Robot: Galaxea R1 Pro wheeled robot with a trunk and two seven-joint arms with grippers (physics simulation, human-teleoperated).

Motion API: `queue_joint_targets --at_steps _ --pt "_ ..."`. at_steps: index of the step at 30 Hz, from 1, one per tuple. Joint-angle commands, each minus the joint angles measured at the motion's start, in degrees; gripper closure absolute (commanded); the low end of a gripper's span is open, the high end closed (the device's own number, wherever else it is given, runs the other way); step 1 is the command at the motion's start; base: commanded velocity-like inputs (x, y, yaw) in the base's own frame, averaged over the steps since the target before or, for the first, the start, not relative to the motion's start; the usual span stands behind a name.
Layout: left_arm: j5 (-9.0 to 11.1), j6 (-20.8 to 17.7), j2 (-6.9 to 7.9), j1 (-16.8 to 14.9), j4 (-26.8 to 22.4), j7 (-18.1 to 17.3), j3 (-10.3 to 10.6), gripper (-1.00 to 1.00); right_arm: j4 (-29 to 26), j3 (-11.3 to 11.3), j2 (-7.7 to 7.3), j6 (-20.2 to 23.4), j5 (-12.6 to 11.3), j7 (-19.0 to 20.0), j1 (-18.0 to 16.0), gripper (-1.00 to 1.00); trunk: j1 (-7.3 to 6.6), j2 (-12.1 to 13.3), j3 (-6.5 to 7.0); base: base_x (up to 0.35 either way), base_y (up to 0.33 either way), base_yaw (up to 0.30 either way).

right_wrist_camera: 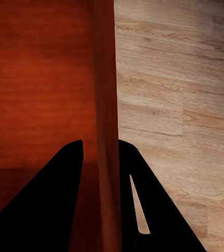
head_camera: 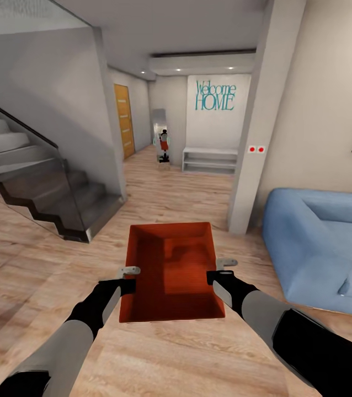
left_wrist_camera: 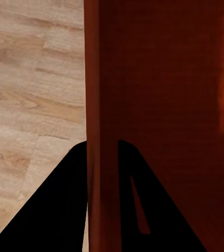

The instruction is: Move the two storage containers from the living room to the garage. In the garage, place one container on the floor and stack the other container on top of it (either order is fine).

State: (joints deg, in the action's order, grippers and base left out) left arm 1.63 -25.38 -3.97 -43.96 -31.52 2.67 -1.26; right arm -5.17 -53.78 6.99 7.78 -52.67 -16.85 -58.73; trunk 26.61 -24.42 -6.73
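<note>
An orange-red storage container (head_camera: 170,270) hangs in front of me above the light wood plank flooring of the living room, open top up and nothing inside. My left gripper (head_camera: 129,272) is shut on its left wall (left_wrist_camera: 99,105), black fingers (left_wrist_camera: 49,210) straddling the rim. On the opposite side my right gripper (head_camera: 224,263) is shut on the right wall (right_wrist_camera: 107,105), with its fingers (right_wrist_camera: 43,205) on either side of the rim. The other container is out of view.
A blue sofa (head_camera: 325,248) stands at the right. A glass-sided staircase (head_camera: 38,171) rises at the left. A white pillar (head_camera: 256,138) stands ahead right. The hallway beyond leads to a wooden door (head_camera: 123,118), a white bench (head_camera: 210,160) and a "Welcome HOME" wall.
</note>
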Motion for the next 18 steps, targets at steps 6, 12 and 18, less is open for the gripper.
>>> queue_joint_targets --at_steps 6,12,18 --pt "1.2 -0.3 0.56 0.0 0.3 0.5 0.3 1.00 -0.4 0.4 -0.49 -3.0 0.3 -0.2 -0.1 1.00 0.06 -0.1 -0.12 0.322 0.000 0.000" --pt "1.2 -0.2 0.57 0.0 0.4 0.5 0.3 1.00 -0.4 0.4 -0.49 -3.0 0.3 -0.2 -0.1 1.00 0.06 -0.1 -0.12 0.322 0.000 0.000" --pt "1.2 -0.2 0.61 0.0 0.4 0.5 0.3 1.00 -0.4 0.4 -0.49 -3.0 0.3 -0.2 -0.1 1.00 0.06 -0.1 -0.12 0.322 0.000 0.000"
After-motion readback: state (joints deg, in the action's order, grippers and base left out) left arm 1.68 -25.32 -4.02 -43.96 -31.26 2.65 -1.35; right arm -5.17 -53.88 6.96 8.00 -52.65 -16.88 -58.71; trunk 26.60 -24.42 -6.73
